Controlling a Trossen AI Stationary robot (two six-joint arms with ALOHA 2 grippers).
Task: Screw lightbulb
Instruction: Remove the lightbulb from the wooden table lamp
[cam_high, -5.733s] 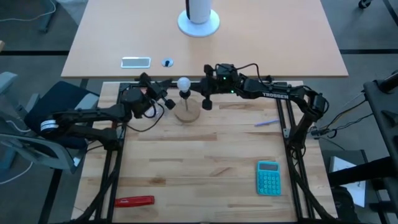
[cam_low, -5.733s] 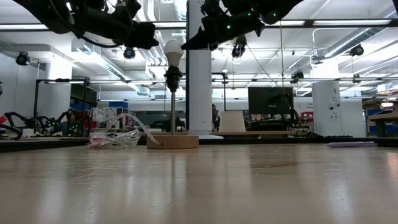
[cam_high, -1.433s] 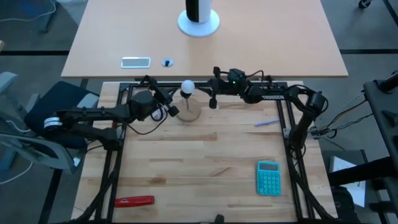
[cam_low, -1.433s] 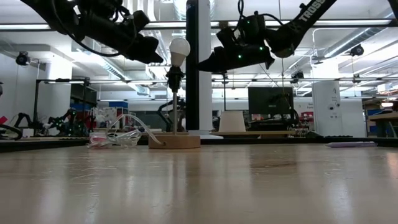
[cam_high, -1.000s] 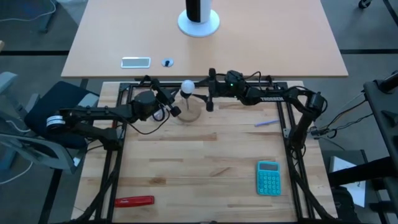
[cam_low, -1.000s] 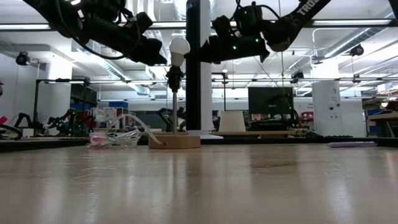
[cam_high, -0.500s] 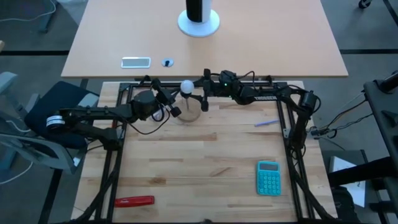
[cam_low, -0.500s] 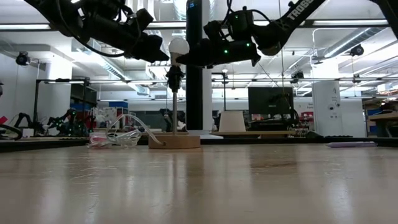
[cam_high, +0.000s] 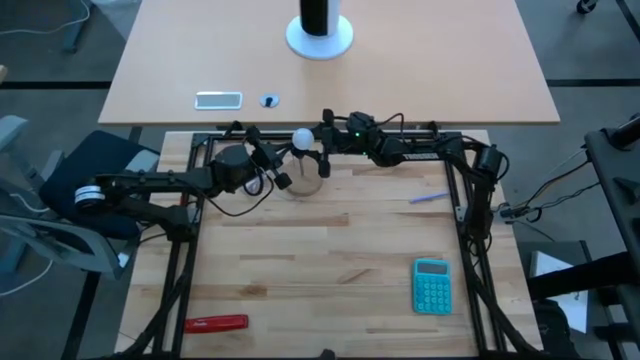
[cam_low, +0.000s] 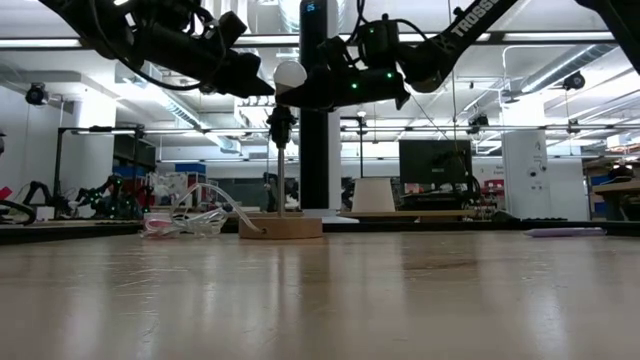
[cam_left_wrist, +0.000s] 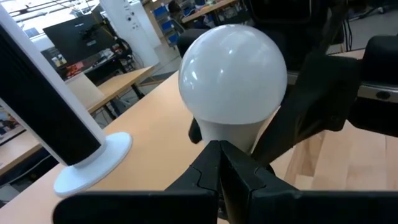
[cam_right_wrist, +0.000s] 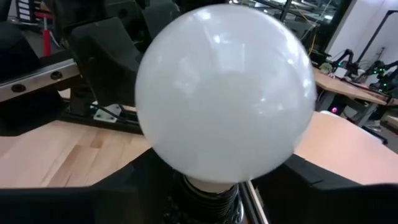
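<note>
The white lightbulb (cam_low: 290, 73) sits upright in a dark socket (cam_low: 281, 122) on a thin stem over a round wooden base (cam_low: 281, 227), at the table's far middle (cam_high: 301, 138). My left gripper (cam_low: 262, 87) is shut and comes in from the table's left, with its tips at the bulb's neck (cam_left_wrist: 219, 155). My right gripper (cam_high: 323, 148) comes level from the right and is open. Its two fingers stand on either side of the bulb (cam_right_wrist: 227, 93), which fills the right wrist view. My left gripper points its shut fingertips (cam_left_wrist: 217, 152) level from the table's left at the bulb's neck (cam_left_wrist: 227, 134), just above the socket. Whether they touch it cannot be told. My right gripper's fingers flank the bulb's round part, and I cannot tell whether they touch it.
A clear plastic bag (cam_low: 185, 222) lies left of the wooden base. A pale pen (cam_high: 425, 197), a teal calculator (cam_high: 432, 285) and a red tool (cam_high: 215, 323) lie nearer on the table. A white cylinder on a round base (cam_high: 319, 30) and a phone (cam_high: 218, 99) sit on the far table.
My right gripper has moved level toward the table's left, up to the bulb, so that its fingers now stand around it. The bulb and its stand have stayed in place.
</note>
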